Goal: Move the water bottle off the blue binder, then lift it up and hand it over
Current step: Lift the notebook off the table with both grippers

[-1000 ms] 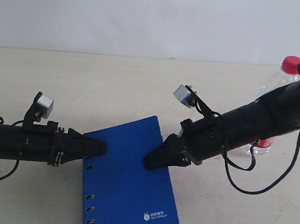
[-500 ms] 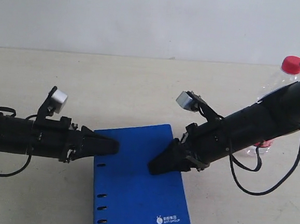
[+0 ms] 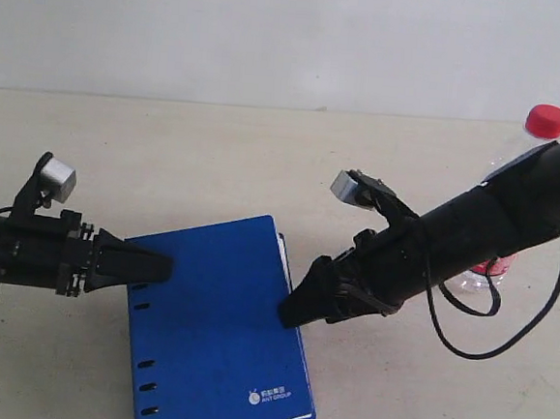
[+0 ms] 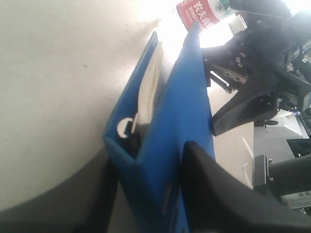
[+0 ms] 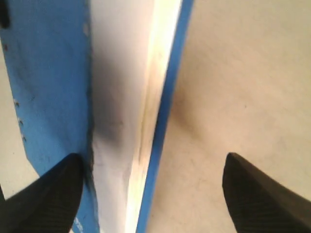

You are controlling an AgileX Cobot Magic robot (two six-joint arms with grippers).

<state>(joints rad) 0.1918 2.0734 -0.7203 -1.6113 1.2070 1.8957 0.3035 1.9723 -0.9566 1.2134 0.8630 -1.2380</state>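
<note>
The blue binder (image 3: 213, 321) is held tilted up off the table, logo toward the front edge. My left gripper (image 3: 164, 266) is shut on its spine corner; in the left wrist view the blue binder (image 4: 189, 97) sits pinched between the dark fingers of the gripper (image 4: 150, 160). My right gripper (image 3: 292, 308) stands open at the binder's opposite, page-side edge. In the right wrist view the white pages (image 5: 121, 97) lie between the spread fingers of the gripper (image 5: 150, 194). The water bottle (image 3: 546, 121) stands upright on the table at the far right, mostly hidden behind the right arm, off the binder.
The beige table (image 3: 215, 166) runs back to a pale wall. A black cable (image 3: 463, 345) hangs in a loop under the right arm. The bottle's red label (image 4: 199, 12) shows beyond the binder in the left wrist view.
The left gripper has drawn back to the left with the binder, which moved left and turned off the table. The right gripper stayed near the binder's page edge. The bottle has not moved.
</note>
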